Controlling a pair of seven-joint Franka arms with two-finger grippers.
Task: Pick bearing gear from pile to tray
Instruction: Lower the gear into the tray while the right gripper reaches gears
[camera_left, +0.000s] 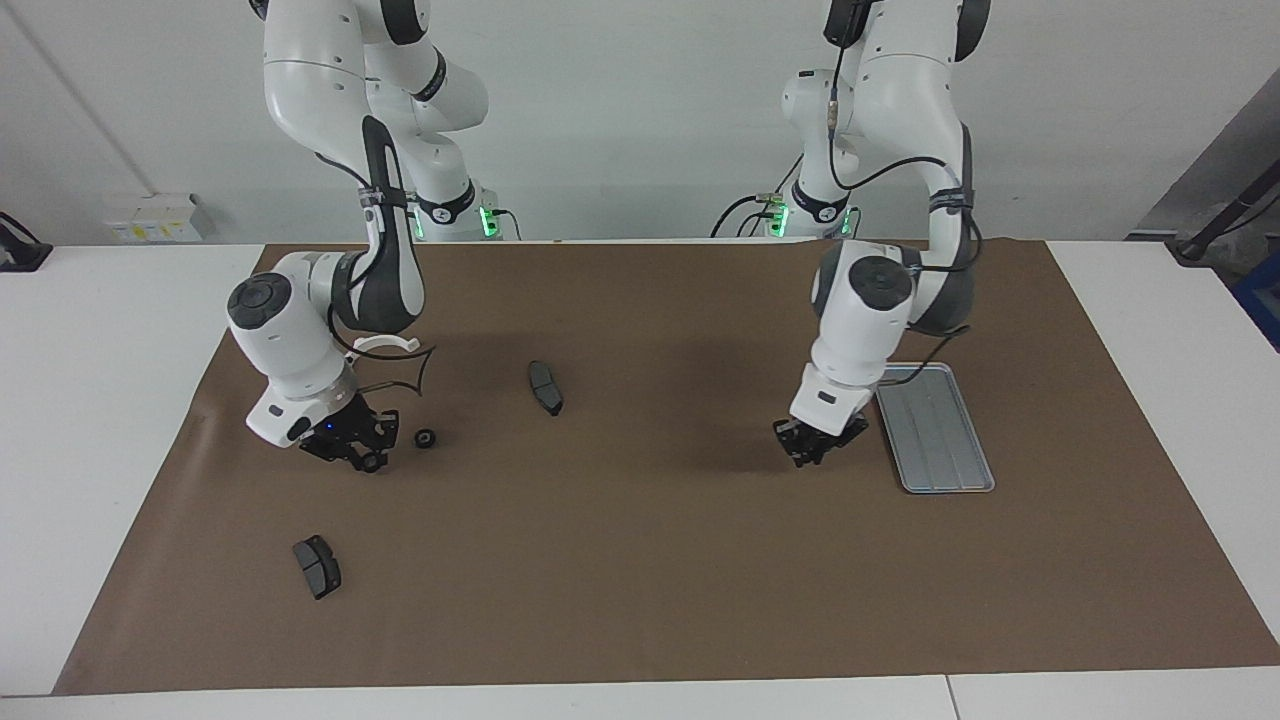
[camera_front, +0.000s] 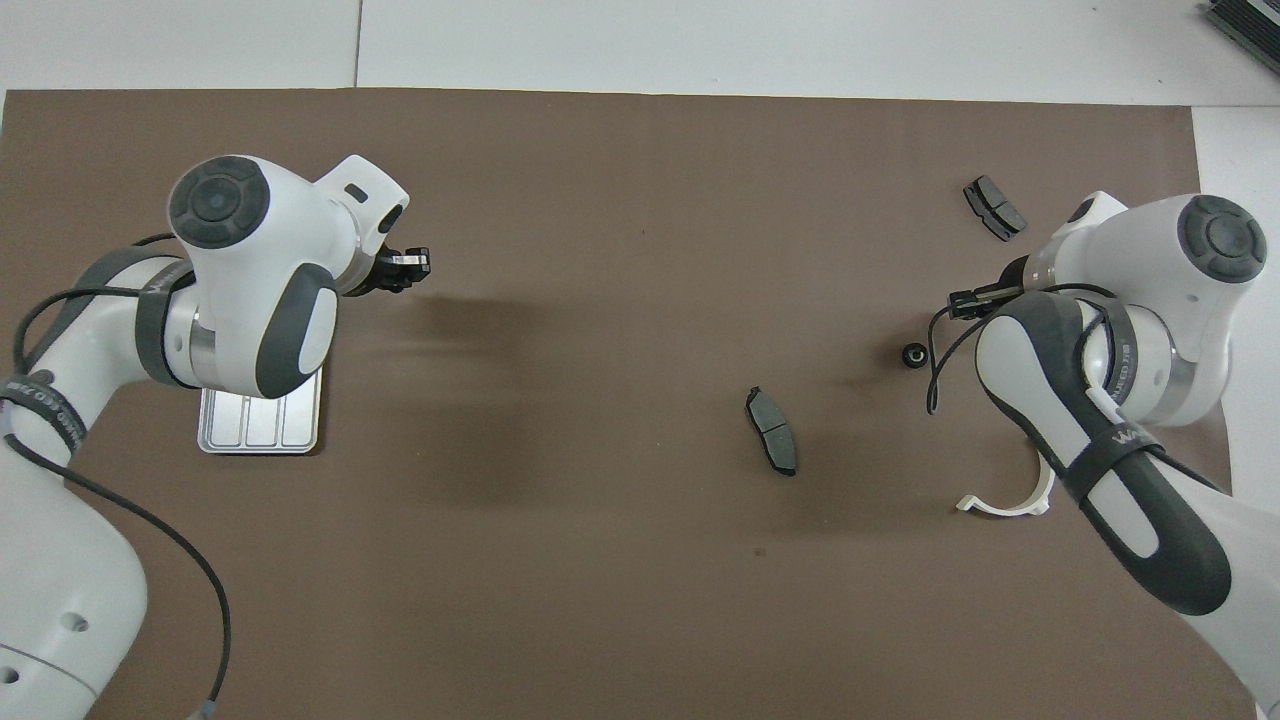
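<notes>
The white worktop (camera_left: 100, 400) carries a brown mat (camera_left: 640, 560) that takes up nearly all of it. The right arm (camera_left: 290, 330) bends down low at its own end of the worktop. The left arm (camera_left: 860, 300) leans down at the other end, its wrist over the edge of the tray (camera_left: 940, 440). From overhead that wrist hides most of the tray, and only the short end nearer the robots shows.

The left hand (camera_left: 812, 455) hangs over bare mat just beside the tray's long edge, toward the middle of the worktop, with its fingertips closed on a small part. We cannot make out just what sits between them.

One brake pad (camera_left: 546, 388) lies near the middle of the mat. Another pad (camera_left: 317, 566) lies toward the worktop's edge farthest from the robots, at the right arm's end. A white curved bracket (camera_left: 385, 345) lies under the right arm's forearm.

The right hand (camera_left: 365, 455) tilts down close to the mat, its fingers closed in on a bearing gear (camera_left: 371, 462) at their tips. From overhead the arm covers that gear. A second gear (camera_left: 425, 438) lies loose just beside the hand, apart from it.
</notes>
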